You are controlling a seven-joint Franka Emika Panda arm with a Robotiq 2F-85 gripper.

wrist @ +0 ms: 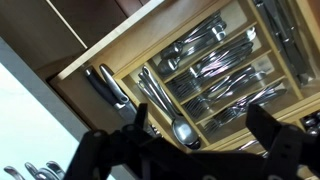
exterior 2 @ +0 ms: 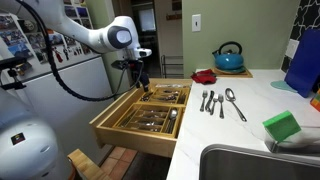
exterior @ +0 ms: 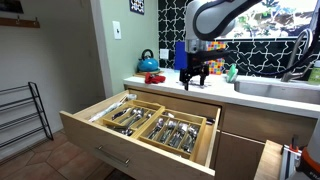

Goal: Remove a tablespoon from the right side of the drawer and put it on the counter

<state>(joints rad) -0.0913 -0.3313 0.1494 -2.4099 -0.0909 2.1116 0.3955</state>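
The light-wood drawer stands pulled open under the whitish counter in both exterior views, its front also seen here. Its long compartments hold piled silver cutlery. My gripper hangs just above the drawer's end nearest the counter edge, also seen here. In the wrist view the gripper is open, its dark fingers wide apart. A large spoon lies in a compartment below, between the fingers. I cannot tell whether the fingers touch it.
Forks and a spoon lie on the counter. A blue kettle, a red item, a green sponge and a sink are nearby. A black wire rack stands by the wall.
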